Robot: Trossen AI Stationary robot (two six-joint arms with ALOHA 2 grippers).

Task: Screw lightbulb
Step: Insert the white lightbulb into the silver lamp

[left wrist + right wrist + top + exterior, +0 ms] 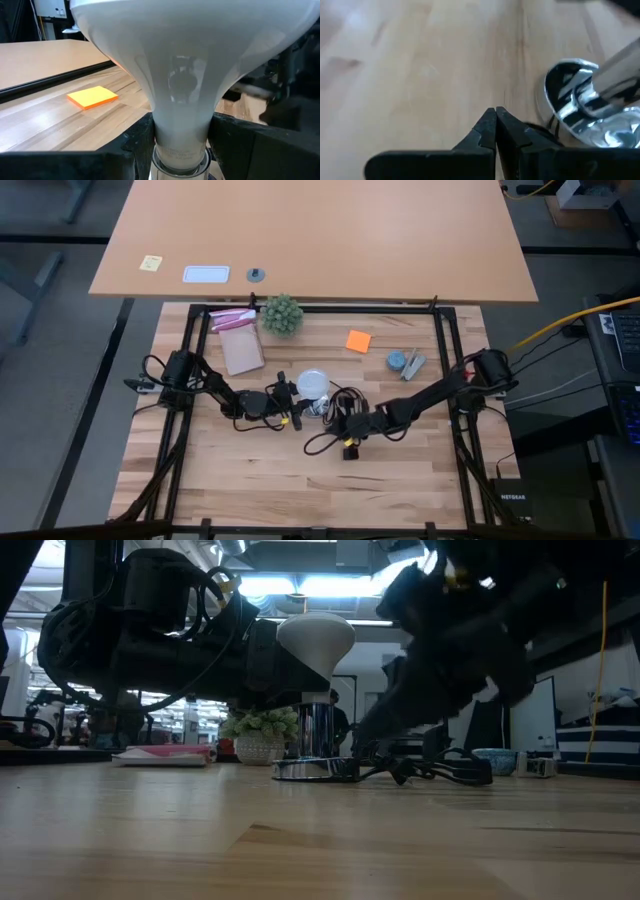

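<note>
The frosted white lightbulb (315, 638) stands upright in the middle of the table, globe up. Its lower end sits in a silvery socket (318, 735) whose round base (308, 769) rests on the wood. A thin black cord (430, 775) trails from it. My left gripper (290, 395) reaches in from the table's left and is shut on the bulb. My right gripper (495, 117) comes from the right, slanting down. It is shut with nothing between its fingers, just beside the socket's shiny base (582, 107), over bare wood. My left gripper pinches the lightbulb's narrow neck (180, 125), just above its lower end, between its two fingers (135, 147). The fingers come level from the table's left, one on each side of the neck. The bulb stays upright, with its lower end in the socket.
A spiky green ball plant (281, 314), a pink-and-white packet (238, 340), an orange sticky note (358, 340) and a small blue item (398, 361) lie toward the far edge. Black frame rails (445, 350) border the table. Bare wood lies toward the near edge.
</note>
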